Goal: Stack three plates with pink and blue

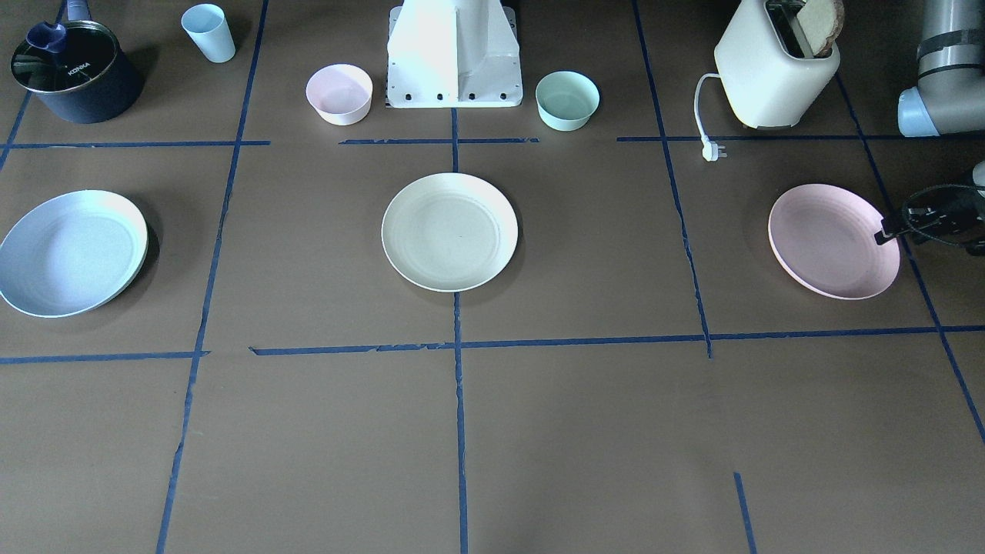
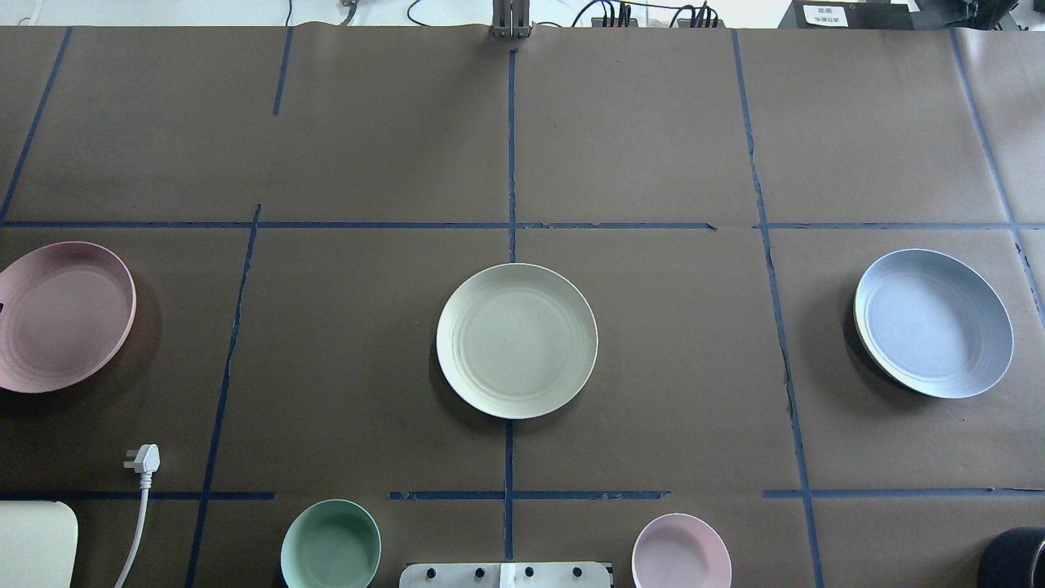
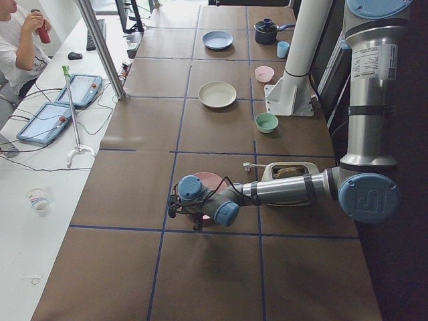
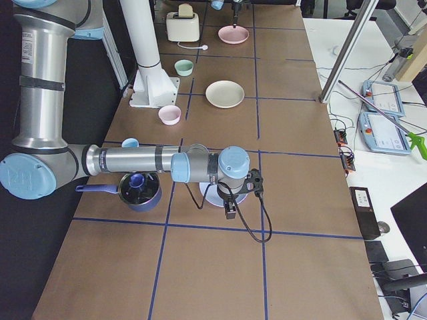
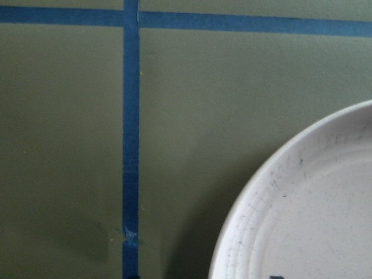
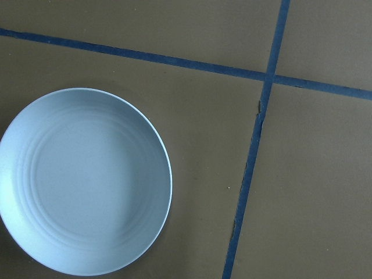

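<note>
The cream-white plate (image 1: 450,231) lies flat at the table's middle. The pale pink plate (image 1: 827,242) lies on the robot's left side. My left gripper (image 1: 885,231) is low at its outer rim, mostly out of frame, and it is mostly open, though I cannot tell whether it is starting to close. The left wrist view shows only the pink plate's rim (image 5: 314,215). The light blue plate (image 1: 69,254) lies on the robot's right side. My right gripper (image 4: 230,212) hangs above it, seen only in the exterior right view. The right wrist view looks down on the blue plate (image 6: 84,180) with no fingers in view.
A small pink bowl (image 1: 338,94) and a mint bowl (image 1: 567,100) flank the robot's base. A toaster (image 1: 773,69) with bread and its loose plug (image 1: 713,151) stand behind the pink plate. A dark pot (image 1: 73,73) and a pale blue cup (image 1: 208,32) stand behind the blue plate.
</note>
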Controlling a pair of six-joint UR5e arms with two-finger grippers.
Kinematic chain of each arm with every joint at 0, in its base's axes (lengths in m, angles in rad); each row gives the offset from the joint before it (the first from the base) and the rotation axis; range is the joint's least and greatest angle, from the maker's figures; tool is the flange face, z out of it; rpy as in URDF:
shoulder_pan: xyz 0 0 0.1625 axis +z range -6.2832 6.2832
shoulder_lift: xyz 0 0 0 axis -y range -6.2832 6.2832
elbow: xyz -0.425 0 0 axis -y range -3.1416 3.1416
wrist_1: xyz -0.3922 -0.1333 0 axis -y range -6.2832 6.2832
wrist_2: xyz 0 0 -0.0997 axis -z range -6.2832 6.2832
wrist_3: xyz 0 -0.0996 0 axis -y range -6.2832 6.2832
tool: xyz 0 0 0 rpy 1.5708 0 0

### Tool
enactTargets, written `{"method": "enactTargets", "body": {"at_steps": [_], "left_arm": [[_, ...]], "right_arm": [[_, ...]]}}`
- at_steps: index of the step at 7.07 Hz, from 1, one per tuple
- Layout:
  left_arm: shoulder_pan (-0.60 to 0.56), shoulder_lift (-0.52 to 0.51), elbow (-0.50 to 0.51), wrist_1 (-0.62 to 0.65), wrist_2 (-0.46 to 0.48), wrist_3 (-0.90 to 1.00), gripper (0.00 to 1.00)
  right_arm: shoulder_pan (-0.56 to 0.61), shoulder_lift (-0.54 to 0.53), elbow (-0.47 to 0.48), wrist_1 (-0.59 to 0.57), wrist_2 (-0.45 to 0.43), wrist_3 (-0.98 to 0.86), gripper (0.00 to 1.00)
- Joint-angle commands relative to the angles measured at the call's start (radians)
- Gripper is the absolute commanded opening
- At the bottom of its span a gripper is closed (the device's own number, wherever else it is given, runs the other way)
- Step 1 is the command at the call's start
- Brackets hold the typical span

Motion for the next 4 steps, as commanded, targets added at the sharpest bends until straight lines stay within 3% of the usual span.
{"method": "enactTargets", "body": {"at_steps": [1,2,3,4], "left_arm": [[0.011,-0.003,0.001,-0.001,-0.001,-0.002,0.08],[0.016,-0.008,0.001,-0.001,-0.001,-0.002,0.01],[0.016,-0.017,-0.010,-0.004,-0.017,-0.003,0.00],[0.016,-0.044,-0.015,-0.007,-0.110,-0.005,0.00]], "right_arm": [[-0.002,0.002,0.001,0.000,0.000,0.001,1.00],[-0.002,0.002,0.001,0.000,0.002,0.001,1.00],[-0.002,0.002,0.001,0.000,0.022,0.001,1.00],[-0.002,0.002,0.001,0.001,0.037,0.004,1.00]]}}
